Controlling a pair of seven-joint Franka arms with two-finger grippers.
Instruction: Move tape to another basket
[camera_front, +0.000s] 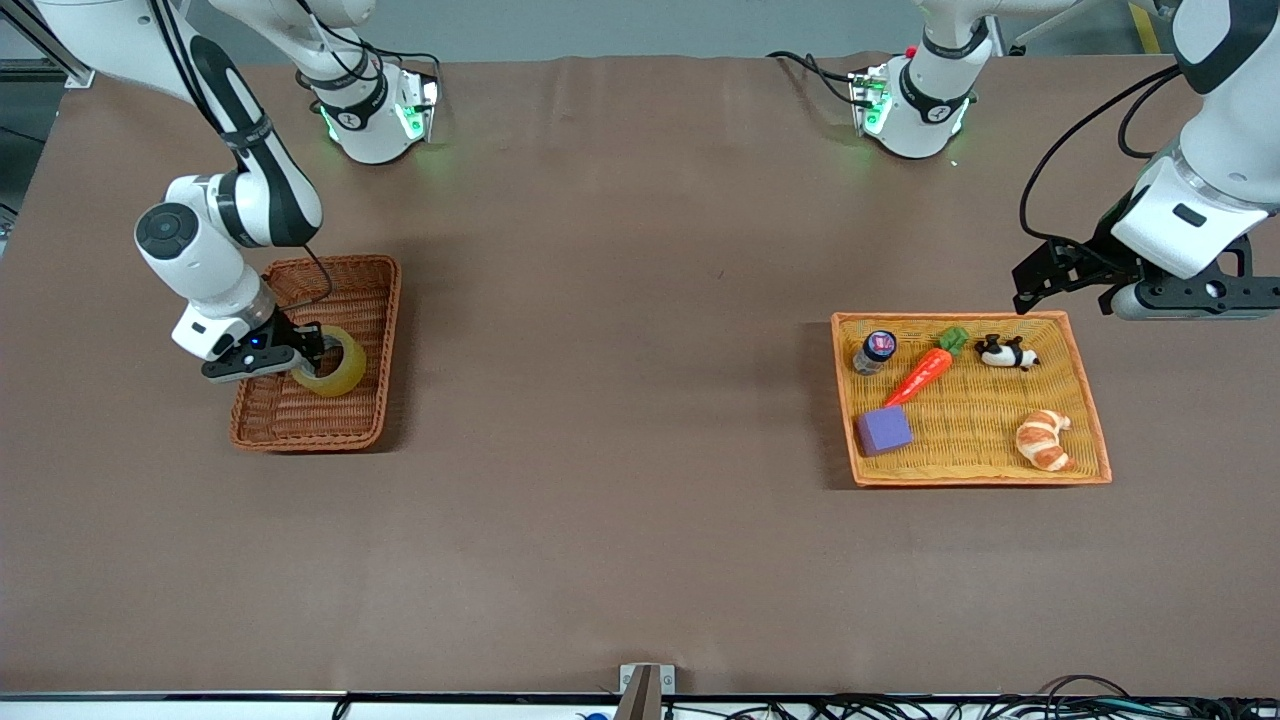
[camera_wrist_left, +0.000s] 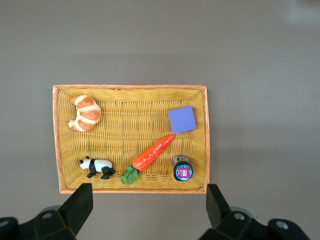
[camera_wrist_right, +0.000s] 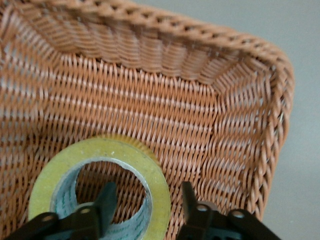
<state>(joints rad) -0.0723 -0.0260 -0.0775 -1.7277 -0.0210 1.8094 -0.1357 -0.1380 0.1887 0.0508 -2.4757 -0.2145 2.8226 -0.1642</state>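
Front view: at mid-left of the frame the right gripper (camera_front: 312, 352) sits in the basket (camera_front: 352, 272), its jaws narrowly parted astride the wall of the tape (camera_front: 338, 372), one finger inside the ring. At upper right the left gripper (camera_front: 1030, 283) waits open-jawed above the yellow tray (camera_front: 1092, 420).

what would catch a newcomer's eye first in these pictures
The right tool is down in the reddish-brown basket at the right arm's end, one finger inside the yellowish tape ring and one outside. At the left arm's end, the open left tool waits above a yellow tray of toys.
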